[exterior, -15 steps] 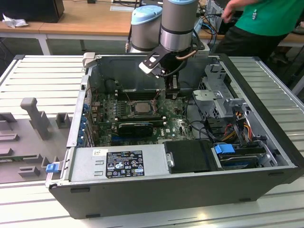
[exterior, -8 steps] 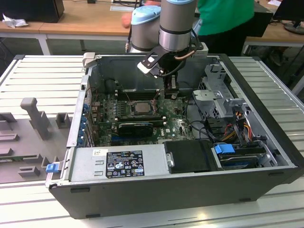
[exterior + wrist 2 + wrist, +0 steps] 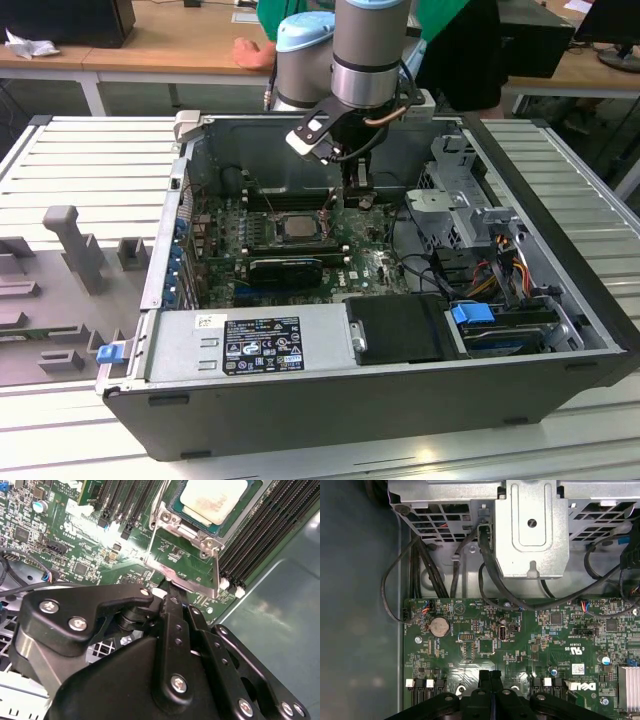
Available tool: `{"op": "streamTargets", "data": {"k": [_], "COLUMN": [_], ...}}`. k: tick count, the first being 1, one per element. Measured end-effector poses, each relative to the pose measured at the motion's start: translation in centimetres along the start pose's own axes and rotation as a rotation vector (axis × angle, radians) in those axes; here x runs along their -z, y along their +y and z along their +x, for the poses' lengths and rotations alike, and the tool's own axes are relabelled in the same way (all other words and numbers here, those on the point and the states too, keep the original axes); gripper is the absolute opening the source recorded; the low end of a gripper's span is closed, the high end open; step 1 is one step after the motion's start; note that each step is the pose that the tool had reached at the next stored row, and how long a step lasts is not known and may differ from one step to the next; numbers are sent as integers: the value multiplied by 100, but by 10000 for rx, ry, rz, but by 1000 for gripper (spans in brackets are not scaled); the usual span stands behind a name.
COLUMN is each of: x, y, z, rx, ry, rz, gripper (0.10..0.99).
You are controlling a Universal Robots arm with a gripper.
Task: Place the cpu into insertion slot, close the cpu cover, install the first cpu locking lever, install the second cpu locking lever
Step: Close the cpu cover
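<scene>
A robot arm is reaching down into an open computer case (image 3: 350, 425) that is lying on a slatted metal surface (image 3: 80, 160). The claw (image 3: 357, 190) is hanging over the green motherboard (image 3: 520, 640), just beside the insertion slot (image 3: 175, 504) on the exterior view's right.

In both wrist views the two black fingers (image 3: 485, 676) of the claw (image 3: 167, 596) are pressing together with no gap showing. In the second wrist view their tips are meeting the near edge of the cpu cover (image 3: 186, 581). That thin edge is not pinched between them.

The cpu cover is swung open, away from the slot, its square window showing bare green board. The cpu (image 3: 212, 499) is sitting flat in the insertion slot, pale metal face up and uncovered. Long black memory slots (image 3: 265, 535) are running alongside the socket.
</scene>
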State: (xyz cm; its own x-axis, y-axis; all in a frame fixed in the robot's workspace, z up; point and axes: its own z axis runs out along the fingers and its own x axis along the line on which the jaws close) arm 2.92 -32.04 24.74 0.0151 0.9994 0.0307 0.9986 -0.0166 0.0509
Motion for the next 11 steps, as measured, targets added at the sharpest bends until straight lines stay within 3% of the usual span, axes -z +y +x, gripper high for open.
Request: {"op": "streamTargets", "data": {"k": [11], "x": [1], "y": [-29], "z": [0], "rx": [0], "ry": [1], "rz": [0], "gripper": [106]}}
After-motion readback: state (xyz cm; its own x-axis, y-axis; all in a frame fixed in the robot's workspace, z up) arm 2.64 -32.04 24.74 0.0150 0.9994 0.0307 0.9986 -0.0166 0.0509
